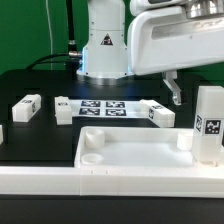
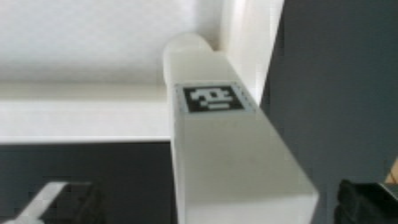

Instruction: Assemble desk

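One leg [image 1: 208, 125] stands upright at a corner of the desk top [image 1: 130, 160], at least three loose legs [image 1: 27, 107] lie beyond the desk top's far rim by the marker board [image 1: 103, 107], and the gripper [image 1: 176, 95], fingers [image 2: 54, 200] spread and grasping nothing, is near the standing leg.

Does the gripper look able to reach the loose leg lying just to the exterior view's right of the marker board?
Probably yes. The gripper hangs open close by that leg, which lies flat on the table with nothing on top of it.
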`<state>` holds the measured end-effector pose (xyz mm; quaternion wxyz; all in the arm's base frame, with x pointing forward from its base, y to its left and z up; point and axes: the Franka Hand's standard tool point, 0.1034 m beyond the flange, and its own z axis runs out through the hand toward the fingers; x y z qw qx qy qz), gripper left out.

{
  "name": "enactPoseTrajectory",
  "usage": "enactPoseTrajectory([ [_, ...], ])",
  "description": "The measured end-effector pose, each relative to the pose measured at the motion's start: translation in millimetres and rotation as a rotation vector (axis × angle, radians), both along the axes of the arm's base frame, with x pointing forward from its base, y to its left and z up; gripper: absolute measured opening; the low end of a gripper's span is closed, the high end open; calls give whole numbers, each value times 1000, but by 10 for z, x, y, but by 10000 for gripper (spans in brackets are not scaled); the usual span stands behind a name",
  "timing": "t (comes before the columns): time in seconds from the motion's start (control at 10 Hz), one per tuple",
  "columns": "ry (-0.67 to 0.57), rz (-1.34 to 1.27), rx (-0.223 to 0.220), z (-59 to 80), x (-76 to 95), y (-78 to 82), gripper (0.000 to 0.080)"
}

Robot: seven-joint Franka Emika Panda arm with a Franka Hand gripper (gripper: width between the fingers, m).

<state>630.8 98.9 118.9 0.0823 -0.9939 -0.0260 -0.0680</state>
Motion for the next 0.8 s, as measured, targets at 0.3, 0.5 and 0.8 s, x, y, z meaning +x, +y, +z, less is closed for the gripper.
enactPoseTrajectory([
  [0.3,129,32,4,1,66,26,649],
  [0.5,126,55,-18,-9,61,46,649],
  [0.8,117,97,-54,-26,52,55,522],
])
